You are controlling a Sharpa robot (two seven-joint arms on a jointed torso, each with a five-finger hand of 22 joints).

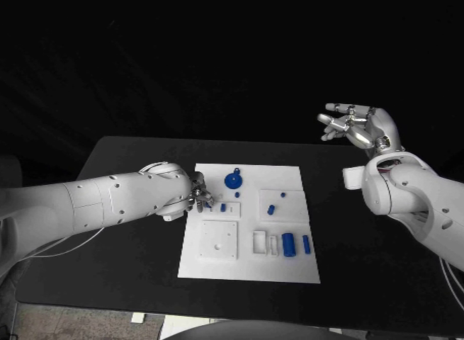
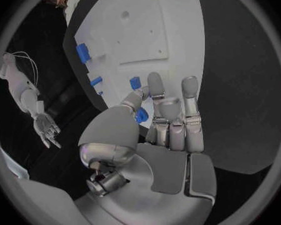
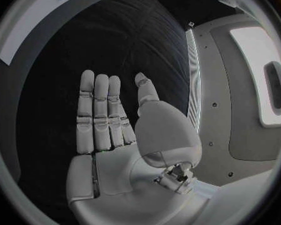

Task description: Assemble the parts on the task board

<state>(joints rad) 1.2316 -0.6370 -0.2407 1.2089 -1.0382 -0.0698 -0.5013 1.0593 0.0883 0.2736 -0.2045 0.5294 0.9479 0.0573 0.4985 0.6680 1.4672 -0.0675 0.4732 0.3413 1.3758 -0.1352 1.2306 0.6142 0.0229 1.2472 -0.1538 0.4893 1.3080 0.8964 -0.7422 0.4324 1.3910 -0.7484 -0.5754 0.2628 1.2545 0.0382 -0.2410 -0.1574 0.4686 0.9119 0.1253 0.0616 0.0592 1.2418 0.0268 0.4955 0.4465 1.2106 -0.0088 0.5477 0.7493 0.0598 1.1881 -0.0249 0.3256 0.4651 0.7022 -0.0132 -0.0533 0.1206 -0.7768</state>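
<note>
The white task board [image 1: 250, 265] lies in the middle of the black counter [image 1: 129, 269], its long sides running away from the robot. The left robot hand [image 1: 194, 197] rests at the board's left edge, fingers bent toward the surface; in the left wrist view the thumb and a fingertip [image 2: 135, 99] pinch a small blue part [image 2: 140, 116] just above the board (how the part is oriented cannot be told). Other blue parts stand or lie on the board: a round piece with a stem [image 1: 234, 180] near the far edge, two small pegs [image 1: 227, 208] just beside the left robot hand, a short peg [image 1: 271, 210] near the centre, and a thick cylinder [image 1: 288, 244] with a thinner rod [image 1: 306, 244] beside it near the right side. A raised white square plate [image 1: 218, 241] sits on the near left part of the board. The right robot hand [image 1: 360, 127] hangs in the air beyond the counter's far right corner, well apart from the board, holding nothing; the right wrist view shows its fingers [image 3: 100, 110] straight and side by side, the thumb spread outward.
</note>
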